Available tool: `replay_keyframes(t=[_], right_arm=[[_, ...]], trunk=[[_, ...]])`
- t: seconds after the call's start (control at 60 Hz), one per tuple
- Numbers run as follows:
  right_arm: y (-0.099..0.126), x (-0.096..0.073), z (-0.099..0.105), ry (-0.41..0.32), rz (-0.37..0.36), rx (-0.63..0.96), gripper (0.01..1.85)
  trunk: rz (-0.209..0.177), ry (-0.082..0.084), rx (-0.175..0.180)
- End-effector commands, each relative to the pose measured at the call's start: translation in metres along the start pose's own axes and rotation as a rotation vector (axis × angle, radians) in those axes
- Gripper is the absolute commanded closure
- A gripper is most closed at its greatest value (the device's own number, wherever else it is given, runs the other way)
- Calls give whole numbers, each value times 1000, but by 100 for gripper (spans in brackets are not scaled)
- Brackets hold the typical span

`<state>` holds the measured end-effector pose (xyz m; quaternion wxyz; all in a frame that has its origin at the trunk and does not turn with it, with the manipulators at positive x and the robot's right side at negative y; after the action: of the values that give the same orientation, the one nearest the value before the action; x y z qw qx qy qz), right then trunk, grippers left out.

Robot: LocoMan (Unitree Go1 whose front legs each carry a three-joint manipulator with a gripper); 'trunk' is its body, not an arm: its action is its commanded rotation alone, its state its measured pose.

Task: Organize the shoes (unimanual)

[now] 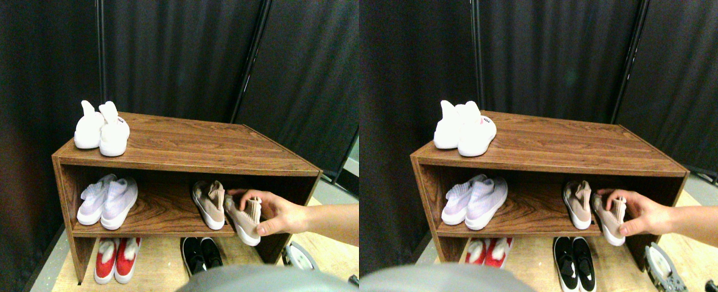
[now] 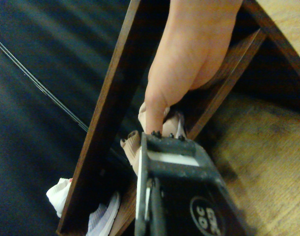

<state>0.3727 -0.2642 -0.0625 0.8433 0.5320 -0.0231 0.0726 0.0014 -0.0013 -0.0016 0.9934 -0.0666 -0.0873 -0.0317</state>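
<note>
A wooden rack [image 1: 176,149] stood before dark curtains [image 1: 182,55], and everything else sat in relation to it. On its top board, at the left end, a white pair [image 1: 101,128] stood side by side, toes toward the camera. On the middle shelf, left side, lay a lavender pair [image 1: 108,201], touching each other. On the floor under the rack's left side was a red pair [image 1: 117,258] with white trim, and near it, under the middle, a black pair [image 1: 201,254] with white soles. On the middle shelf's right side, one pink shoe [image 1: 208,204] rested flat with its toe at the front edge. Just beside it, the other pink shoe [image 1: 244,222] was tilted with its toe hanging past the shelf's front edge, gripped by a person's hand [image 1: 277,213]. The forearm came in level from the right, the fingers curled over the shoe's collar and the thumb pressed along its side. In the wrist view the gripper [image 2: 162,135] sat close below that hand, its dark jaw frame near the shelf edge; whether its jaws were apart or closed could not be told.
</note>
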Motion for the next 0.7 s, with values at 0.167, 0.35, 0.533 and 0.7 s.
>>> replay_keyframes(t=[0.167,0.35,0.533,0.7], right_arm=[[4,1,0,-14,40,17,180],[2,3,-3,-22,38,15,180],[3,4,-4,-25,30,25,180],[2,6,-4,-16,33,22,180]], trunk=[[4,4,1],[2,16,1],[2,23,-1],[2,34,0]])
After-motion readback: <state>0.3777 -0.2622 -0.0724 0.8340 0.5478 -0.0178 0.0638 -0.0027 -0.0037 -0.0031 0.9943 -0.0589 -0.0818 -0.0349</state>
